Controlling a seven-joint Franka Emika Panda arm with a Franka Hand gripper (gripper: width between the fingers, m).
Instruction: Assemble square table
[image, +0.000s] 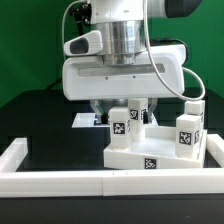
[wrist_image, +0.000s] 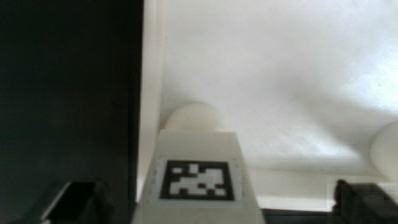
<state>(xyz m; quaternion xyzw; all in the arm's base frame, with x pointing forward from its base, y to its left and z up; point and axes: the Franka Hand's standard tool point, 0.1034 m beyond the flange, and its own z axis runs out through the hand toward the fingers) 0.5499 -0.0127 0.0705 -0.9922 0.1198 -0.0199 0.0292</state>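
The white square slab (image: 150, 152) lies flat against the right corner of the white rim. A white leg block (image: 119, 123) with a tag stands upright on its near left part. My gripper (image: 125, 118) is straight above it, open, with a finger on each side. In the wrist view the leg (wrist_image: 201, 165) stands between the two dark fingertips (wrist_image: 71, 203), with a gap on both sides, over the slab's top (wrist_image: 285, 80). A second tagged leg (image: 188, 130) stands upright on the slab's right side. Its rounded lower end shows at the wrist view's edge (wrist_image: 384, 150).
The long white rim (image: 55, 181) runs along the front and up the exterior view's left (image: 17, 152). The marker board (image: 84, 120) lies flat behind the gripper on the black table (image: 50, 120). The arm's white body (image: 120, 75) hangs over the slab.
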